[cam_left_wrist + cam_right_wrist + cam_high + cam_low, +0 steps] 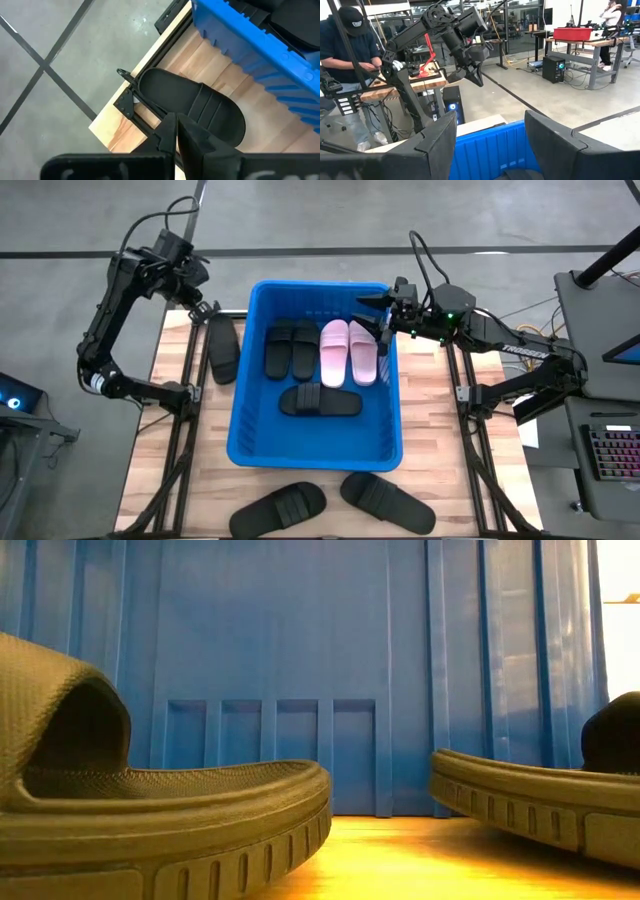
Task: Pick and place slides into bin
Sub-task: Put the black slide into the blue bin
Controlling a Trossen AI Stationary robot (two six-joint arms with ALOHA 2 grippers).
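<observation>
Fingers of the right gripper (375,318) stand spread, holding nothing, above the bin (247,442) rim at upper centre-right; TROSSEN is readable on its arm. Left gripper (200,311), pinched shut and empty, hovers over one black slide (222,347) on the wooden table (160,450). Five slides (334,350) lie inside the bin; two rest below it. Workshop benches and a person (345,65) stand behind.

— Where do the slides lie?
— Five are in the bin (250,420): four side by side at the far end, one (320,402) crosswise before them.
— And outside it?
— One slide (222,346) lies left of the bin, two (278,508) before its near wall.
</observation>
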